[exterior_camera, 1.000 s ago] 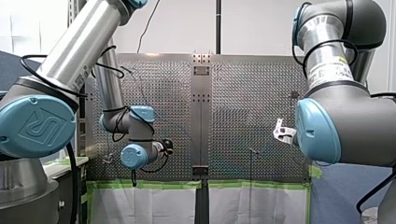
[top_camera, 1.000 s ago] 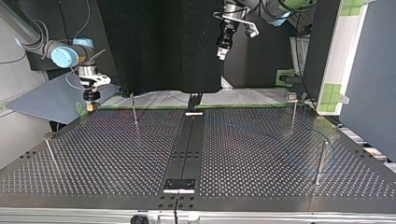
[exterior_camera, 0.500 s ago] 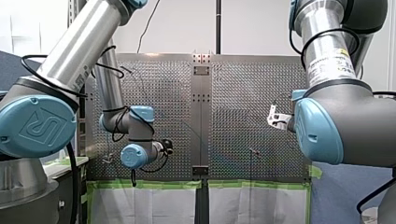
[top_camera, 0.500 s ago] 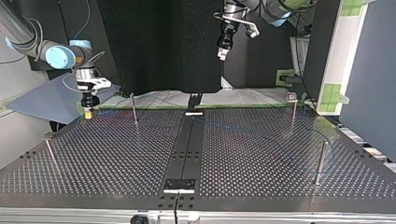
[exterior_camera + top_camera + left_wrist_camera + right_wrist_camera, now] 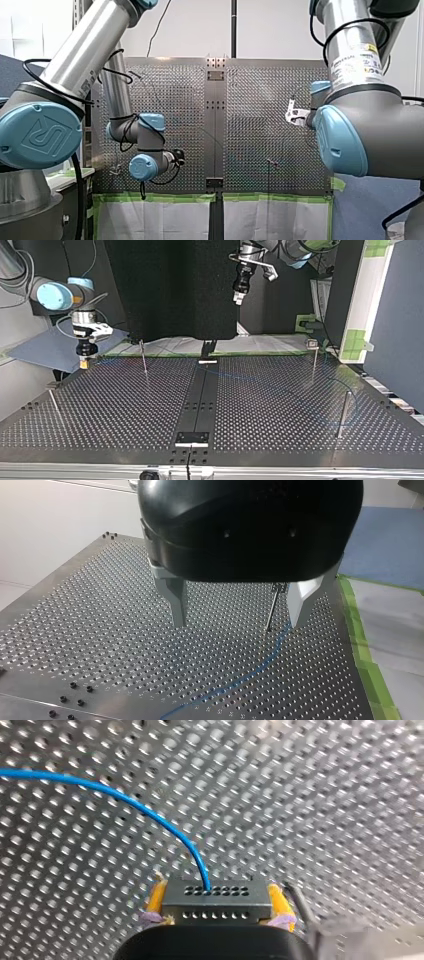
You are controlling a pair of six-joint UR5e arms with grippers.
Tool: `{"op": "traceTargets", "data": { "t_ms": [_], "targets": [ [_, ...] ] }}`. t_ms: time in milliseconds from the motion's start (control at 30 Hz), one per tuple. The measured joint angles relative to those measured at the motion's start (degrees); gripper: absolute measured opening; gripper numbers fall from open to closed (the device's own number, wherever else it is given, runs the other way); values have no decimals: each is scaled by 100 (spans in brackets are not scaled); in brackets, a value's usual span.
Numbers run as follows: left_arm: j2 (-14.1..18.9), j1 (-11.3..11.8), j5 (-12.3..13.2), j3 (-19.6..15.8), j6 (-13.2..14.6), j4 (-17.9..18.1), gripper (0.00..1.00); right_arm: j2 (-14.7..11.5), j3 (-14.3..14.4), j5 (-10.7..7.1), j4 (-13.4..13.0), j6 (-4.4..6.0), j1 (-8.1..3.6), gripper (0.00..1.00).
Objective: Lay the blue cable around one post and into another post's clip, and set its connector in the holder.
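My right claw (image 5: 217, 899) is pinching the connector (image 5: 216, 891), partly hiding it; my left claw (image 5: 237, 621) is hanging spread, a post (image 5: 271, 609) showing between its fingers (image 5: 177, 605).

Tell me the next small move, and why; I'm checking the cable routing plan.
Probably draw the dark perforated connector slightly toward the top view's left. My right gripper has its fingers shut on it, left of the thin metal post there, and the blue cable leaves it in a loose curve, so tension seems needed first.
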Motion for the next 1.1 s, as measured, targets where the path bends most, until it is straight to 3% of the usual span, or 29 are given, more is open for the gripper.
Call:
{"op": "traceTargets", "data": {
  "t_ms": [267,367,633,900,1100],
  "targets": [
    [0,0,3,1,1,-13,99,-481,32,475,363,2,-37,0],
    [0,0,5,2,-1,-14,99,-634,33,562,463,15,-59,0],
    [0,0,11,2,-3,-24,99,-1054,34,592,546,46,-103,0],
    [0,0,12,0,-2,-31,99,-1416,31,583,653,146,-236,0],
    [0,0,12,1,-1,-32,99,-1406,28,635,844,90,-357,0]
  ]
}}
